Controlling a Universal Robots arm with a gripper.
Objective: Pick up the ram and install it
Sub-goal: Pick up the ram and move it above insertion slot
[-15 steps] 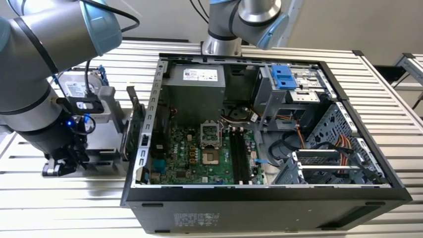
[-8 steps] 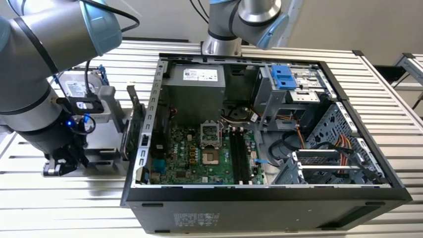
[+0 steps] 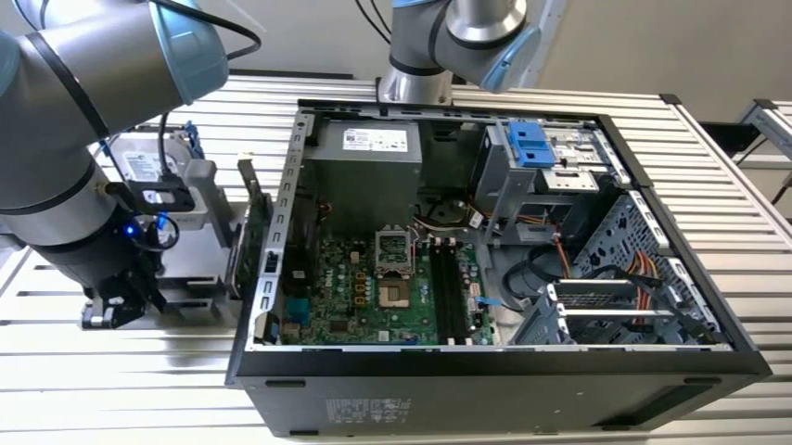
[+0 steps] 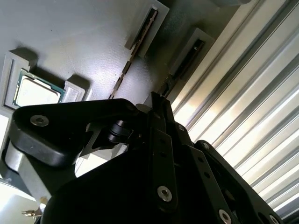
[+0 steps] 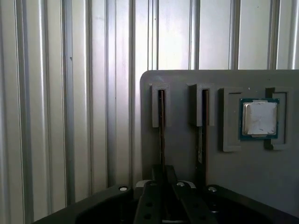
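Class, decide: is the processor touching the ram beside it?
Apart. The first wrist view shows bare holder between processor and ram.

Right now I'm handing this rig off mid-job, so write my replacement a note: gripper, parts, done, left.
Gripper: low over the tray, at the middle of the ram in the slot farther from the processor.
Ram: on edge in that slot; a second stick stands in the next one.
Done: lined up on the ram.
Left: ram not lifted, not installed in the case.
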